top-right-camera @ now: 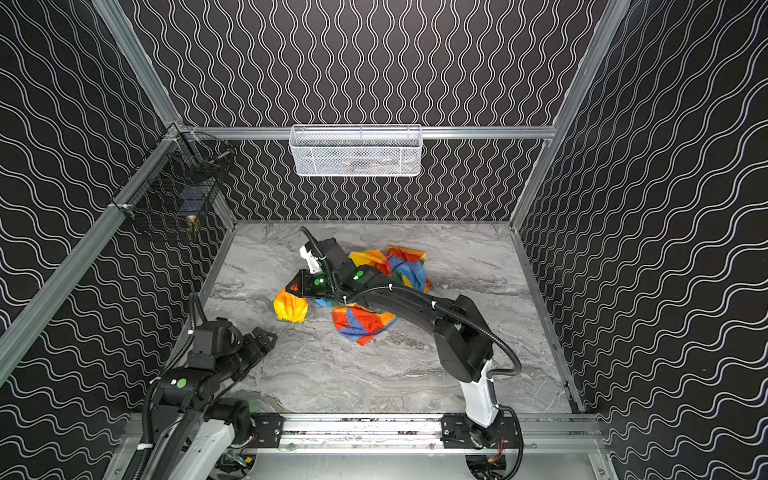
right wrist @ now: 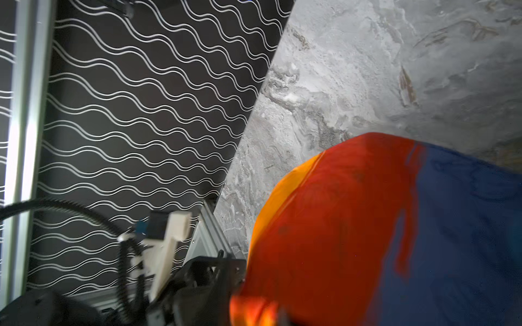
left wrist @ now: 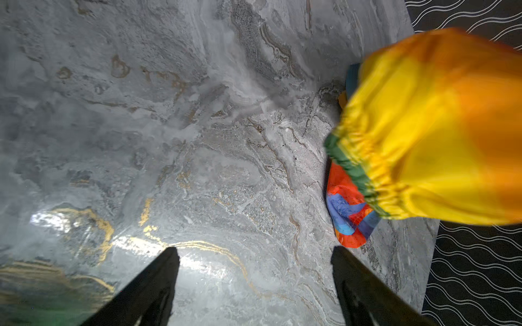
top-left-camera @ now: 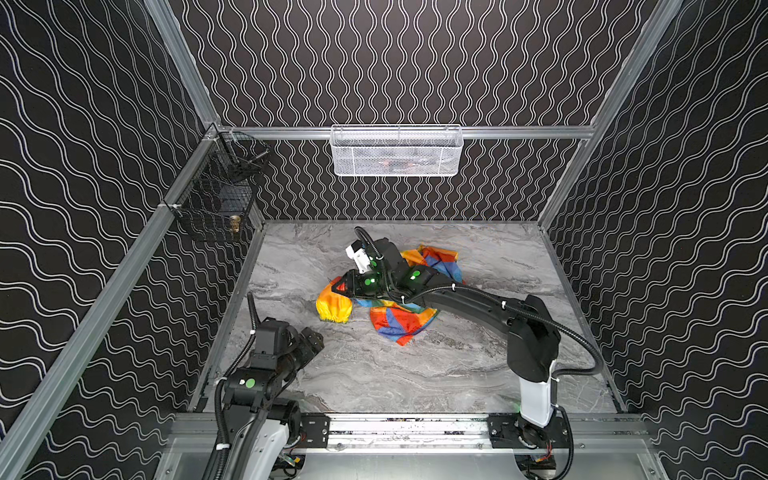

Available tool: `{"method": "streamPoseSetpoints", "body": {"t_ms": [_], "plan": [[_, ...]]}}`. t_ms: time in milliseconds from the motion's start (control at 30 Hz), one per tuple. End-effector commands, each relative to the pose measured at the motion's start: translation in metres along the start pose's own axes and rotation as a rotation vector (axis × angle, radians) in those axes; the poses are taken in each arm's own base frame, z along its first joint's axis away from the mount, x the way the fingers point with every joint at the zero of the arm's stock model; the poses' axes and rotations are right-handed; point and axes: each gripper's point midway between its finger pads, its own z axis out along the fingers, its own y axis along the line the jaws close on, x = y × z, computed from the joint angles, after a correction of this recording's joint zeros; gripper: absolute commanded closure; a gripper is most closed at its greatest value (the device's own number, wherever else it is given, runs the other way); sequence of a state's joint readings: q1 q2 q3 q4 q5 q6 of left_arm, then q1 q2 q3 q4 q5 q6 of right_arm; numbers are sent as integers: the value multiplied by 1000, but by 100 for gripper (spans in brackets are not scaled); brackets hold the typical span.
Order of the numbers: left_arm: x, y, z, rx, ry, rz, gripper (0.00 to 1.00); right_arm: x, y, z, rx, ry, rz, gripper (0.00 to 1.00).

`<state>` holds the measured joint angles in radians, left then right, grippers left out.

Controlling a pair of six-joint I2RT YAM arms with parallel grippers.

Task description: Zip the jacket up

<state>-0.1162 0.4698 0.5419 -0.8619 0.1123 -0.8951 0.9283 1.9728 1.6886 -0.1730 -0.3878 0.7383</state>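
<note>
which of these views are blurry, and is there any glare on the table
Left wrist view: the jacket cuff is motion-smeared, and a bright glare patch sits on the table. Right wrist view: the jacket fabric is close and soft, with streaked colour edges. In both top views: sharp and evenly lit.

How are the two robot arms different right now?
The left arm is folded near its base, away from the jacket; the right arm stretches out over it. The left pincer is open and empty; the right pincer is down at the jacket. Both are mostly black.
</note>
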Motion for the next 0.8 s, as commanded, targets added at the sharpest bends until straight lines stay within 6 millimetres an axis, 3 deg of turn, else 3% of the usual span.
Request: {"method": "streamPoseSetpoints", "body": {"t_ms": [0, 100, 233, 400, 500, 633, 767], "plan": [[-2, 3, -7, -25, -13, -9, 12, -9, 21, -14, -26, -28, -71, 32], [-6, -11, -10, 22, -7, 25, 13, -21, 31, -48, 2, -104, -131, 22], [-12, -35, -9, 102, 11, 54, 16, -34, 21, -99, 72, -203, -162, 18], [-19, -51, -11, 143, 9, 85, 16, -49, -22, -173, 192, -317, -104, 17], [-22, -57, -9, 151, 19, 94, 16, -48, -53, -203, 271, -340, -58, 19], [-21, -66, -1, 180, 48, 101, 15, -39, -68, -212, 281, -315, -31, 20], [-20, -70, 5, 181, 76, 120, 15, -24, -68, -201, 249, -237, -8, 20]]}}
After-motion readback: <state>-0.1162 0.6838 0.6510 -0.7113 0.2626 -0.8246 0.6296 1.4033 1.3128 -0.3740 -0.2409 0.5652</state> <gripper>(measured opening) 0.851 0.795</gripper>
